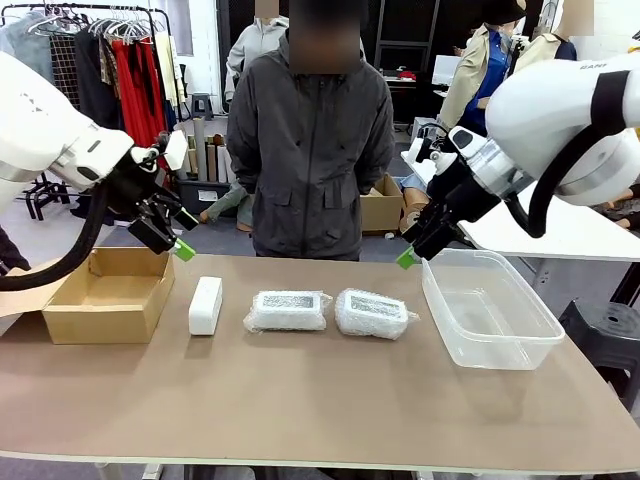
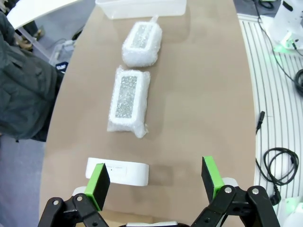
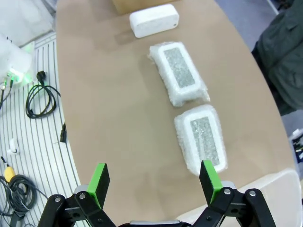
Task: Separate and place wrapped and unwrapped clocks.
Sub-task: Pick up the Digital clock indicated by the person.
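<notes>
Stage judged as opening step, with nothing sorted. Locate all three clocks in one row on the table [image 1: 300, 420]: unwrapped clock [image 1: 206, 305], bare and white, just beside the cardboard box [image 1: 105, 322]; middle wrapped clock [image 1: 288, 311] next; end wrapped clock [image 1: 372, 314] near the clear tub [image 1: 440, 300]. No clock yet in box or tub. Note left gripper [image 1: 175, 240] hovering over the box's far corner and right gripper [image 1: 410, 255] over the tub's far corner, jaws of both spread wide, gripping nothing, clear of every clock. For the next move, expect to lower one gripper onto its nearest clock, probably left onto the unwrapped clock or right onto the end wrapped clock; turn the wrist to span the block's short side, straddle it, then close. Allow for crinkly film yielding or slipping under the pads [image 2: 99, 184]. Unable to tell which container suits which kind. Use the front view for gripper height above the table and for both containers' interiors. Use the wrist views for alignment: from the left wrist, unwrapped clock lying crosswise, off toward one pad rather than centred; from the right wrist, end wrapped clock ahead of one pad, speckled faces legible, cables [image 3: 40, 101] on the floor [image 3: 28, 156] beside the table.
</notes>
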You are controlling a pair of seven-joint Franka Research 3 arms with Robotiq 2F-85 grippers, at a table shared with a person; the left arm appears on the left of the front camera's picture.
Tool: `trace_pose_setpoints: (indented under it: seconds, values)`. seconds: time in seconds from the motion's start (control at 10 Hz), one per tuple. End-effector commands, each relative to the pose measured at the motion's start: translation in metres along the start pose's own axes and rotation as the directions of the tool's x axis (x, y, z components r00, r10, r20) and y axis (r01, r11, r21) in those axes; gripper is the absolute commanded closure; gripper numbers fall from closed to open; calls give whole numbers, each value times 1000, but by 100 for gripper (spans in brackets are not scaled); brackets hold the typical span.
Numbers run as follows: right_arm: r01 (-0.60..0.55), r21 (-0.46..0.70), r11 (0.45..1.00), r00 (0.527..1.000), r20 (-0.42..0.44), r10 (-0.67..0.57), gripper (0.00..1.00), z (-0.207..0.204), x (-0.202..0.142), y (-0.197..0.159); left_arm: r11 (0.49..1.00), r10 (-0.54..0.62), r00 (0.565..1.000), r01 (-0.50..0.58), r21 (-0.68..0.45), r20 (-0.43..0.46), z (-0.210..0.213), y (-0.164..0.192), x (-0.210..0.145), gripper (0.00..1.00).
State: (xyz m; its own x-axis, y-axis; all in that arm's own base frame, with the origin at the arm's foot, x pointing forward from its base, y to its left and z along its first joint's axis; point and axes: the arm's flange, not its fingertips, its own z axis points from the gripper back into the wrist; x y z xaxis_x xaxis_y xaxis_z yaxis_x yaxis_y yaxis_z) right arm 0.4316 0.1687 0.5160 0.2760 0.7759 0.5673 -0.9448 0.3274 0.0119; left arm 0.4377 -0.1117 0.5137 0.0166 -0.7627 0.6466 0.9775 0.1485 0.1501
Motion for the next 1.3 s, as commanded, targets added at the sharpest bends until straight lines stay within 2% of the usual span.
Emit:
trace_pose_setpoints:
  seconds: [0.0, 0.2, 0.3, 0.4, 0.6, 0.8, 1.0, 1.2]
  values:
    - [14, 9, 1000, 1000, 4, -14, 0, 0, 0, 4, 1000, -20, 1000, 19, 10, 21, 0, -3, -1, 0]
    - [14, 9, 1000, 1000, 4, -14, 0, 0, 0, 4, 1000, -20, 1000, 19, 10, 21, 0, -3, -1, 0]
    - [-8, 2, 1000, 1000, -9, 8, 0, -2, 3, 3, 1000, -6, 1000, 6, 3, -10, -1, -1, 3, 0]
    - [-79, 59, 995, 997, -5, 79, 0, 4, 3, -5, 999, -35, 999, 35, -32, 4, 3, 0, 6, 0]
    - [-225, 123, 967, 973, 77, 216, 0, 29, -1, -34, 995, -38, 997, 44, -92, 64, 22, 17, 1, 0]
    - [-306, 110, 946, 949, 109, 294, 0, 50, -5, -56, 985, -68, 995, 79, -154, 78, 36, 37, -8, 0]
    - [-284, 66, 957, 951, 146, 272, 0, 66, -13, -84, 986, -99, 990, 111, -126, 98, 46, 49, -13, 0]
    - [-260, 61, 964, 942, 234, 239, 0, 85, -26, -113, 984, -145, 982, 155, -82, 123, 53, 63, -23, 0]
